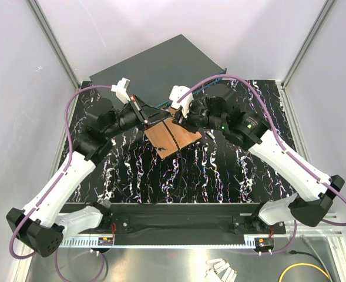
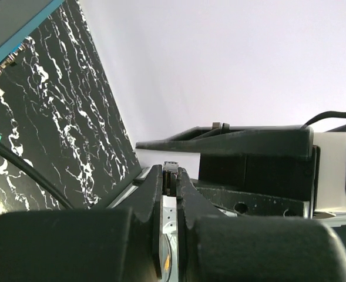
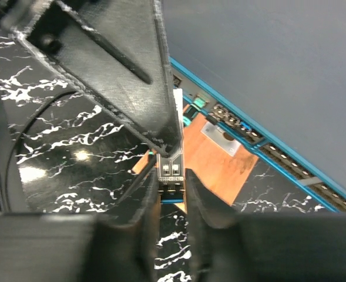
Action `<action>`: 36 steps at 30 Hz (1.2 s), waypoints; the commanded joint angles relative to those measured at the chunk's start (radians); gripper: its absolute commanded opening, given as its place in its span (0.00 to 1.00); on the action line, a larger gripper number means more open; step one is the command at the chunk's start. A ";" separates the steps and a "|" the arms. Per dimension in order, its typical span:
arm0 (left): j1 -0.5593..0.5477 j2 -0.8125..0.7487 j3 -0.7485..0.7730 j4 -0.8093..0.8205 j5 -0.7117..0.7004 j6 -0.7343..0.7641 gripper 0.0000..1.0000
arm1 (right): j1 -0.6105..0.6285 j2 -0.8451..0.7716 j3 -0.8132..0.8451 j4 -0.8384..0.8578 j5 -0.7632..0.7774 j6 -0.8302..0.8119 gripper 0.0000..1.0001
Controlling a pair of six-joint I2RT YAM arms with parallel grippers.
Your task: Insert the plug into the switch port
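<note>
The plug (image 3: 172,167), a slim silvery module with two small sockets in its end face, hangs in the air over the copper-brown board (image 1: 173,138), just short of the switch (image 1: 155,67). Both arms are at it: the right gripper (image 3: 171,177) is closing its jaws on one end, and the left gripper (image 2: 169,174) pinches the other. I'd guess they are re-gripping it to line it up with the port row (image 3: 278,155) on the teal front edge. Everything sits on the black marbled worktop (image 1: 219,170).

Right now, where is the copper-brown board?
In the top view, the copper-brown board lies mid-table, directly in front of the switch.
</note>
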 commanded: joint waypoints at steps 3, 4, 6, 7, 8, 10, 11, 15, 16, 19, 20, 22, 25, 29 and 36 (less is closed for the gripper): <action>-0.005 -0.027 -0.020 0.074 0.046 -0.022 0.08 | 0.008 -0.003 0.036 0.052 -0.004 -0.011 0.09; -0.005 -0.027 -0.020 0.074 0.046 -0.022 0.10 | 0.008 -0.003 0.036 0.049 -0.006 -0.017 0.03; -0.003 -0.026 -0.023 0.071 0.046 -0.020 0.21 | 0.008 -0.008 0.033 0.049 -0.004 -0.019 0.00; -0.005 -0.026 -0.023 0.077 0.049 -0.017 0.25 | 0.007 -0.008 0.032 0.047 -0.004 -0.022 0.00; -0.003 -0.027 -0.023 0.081 0.052 -0.012 0.26 | 0.008 -0.015 0.026 0.046 -0.003 -0.022 0.00; 0.012 -0.030 -0.010 0.080 0.055 0.015 0.37 | 0.008 -0.020 0.021 0.046 0.006 -0.014 0.00; 0.024 -0.032 -0.004 0.081 0.063 0.030 0.43 | 0.008 -0.022 0.020 0.038 0.017 -0.010 0.00; 0.135 -0.075 0.043 0.067 0.081 0.129 0.64 | 0.008 -0.020 0.010 -0.003 0.072 0.058 0.00; 0.193 -0.087 0.056 0.077 0.084 0.153 0.65 | 0.007 -0.019 0.013 -0.032 0.087 0.075 0.00; 0.299 -0.119 0.124 0.020 0.081 0.244 0.85 | 0.001 -0.012 0.013 -0.094 0.135 0.139 0.00; 0.328 -0.125 0.144 -0.038 0.084 0.265 0.91 | -0.004 -0.014 0.010 -0.106 0.149 0.174 0.00; 0.415 -0.137 0.184 -0.101 0.097 0.314 0.99 | -0.016 -0.015 -0.002 -0.143 0.181 0.213 0.00; 0.544 -0.165 0.180 -0.195 0.112 0.325 0.99 | -0.051 -0.025 -0.036 -0.157 0.210 0.273 0.00; 0.708 -0.188 0.067 -0.209 0.158 0.253 0.99 | -0.076 0.007 -0.020 -0.186 0.215 0.331 0.00; 0.813 -0.196 -0.110 -0.052 0.255 0.177 0.99 | -0.076 0.081 0.067 -0.215 0.288 0.386 0.00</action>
